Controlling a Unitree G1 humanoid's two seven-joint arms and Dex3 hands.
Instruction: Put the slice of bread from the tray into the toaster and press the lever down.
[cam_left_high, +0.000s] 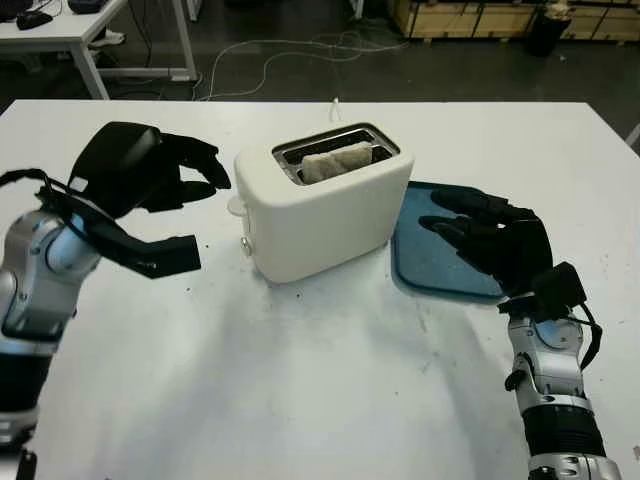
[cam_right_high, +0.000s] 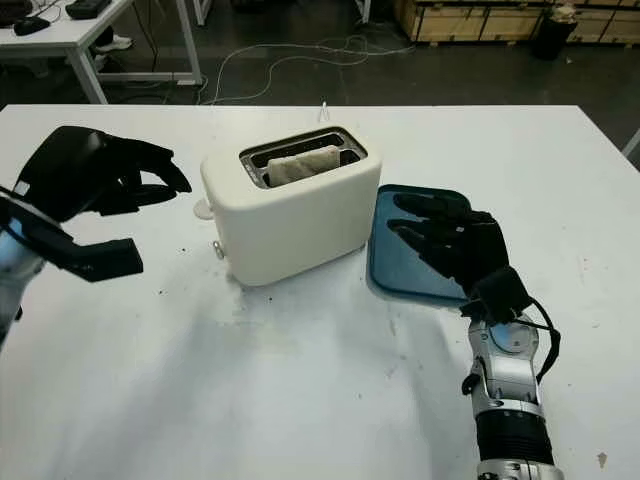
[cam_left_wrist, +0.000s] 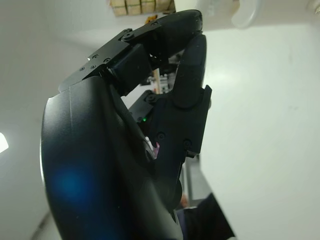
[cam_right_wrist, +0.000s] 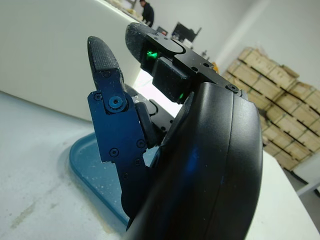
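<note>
Left eye view | left hand (cam_left_high: 165, 185) at 9 o'clock, raised beside the toaster's lever end, released, grasping nothing | white toaster (cam_left_high: 330, 215) centre, bread slice (cam_left_high: 337, 160) standing in its slot | blue tray (cam_left_high: 425, 250) at 3 o'clock, touching the toaster | right hand (cam_left_high: 490, 235) over the tray, released, grasping nothing

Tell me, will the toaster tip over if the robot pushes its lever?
Probably not: the toaster looks wide and squat, sitting flat on the table. It might slide a bit, since the tabletop looks smooth. The left hand hovers nearly closed beside the lever, so the push would go mostly downward.
</note>
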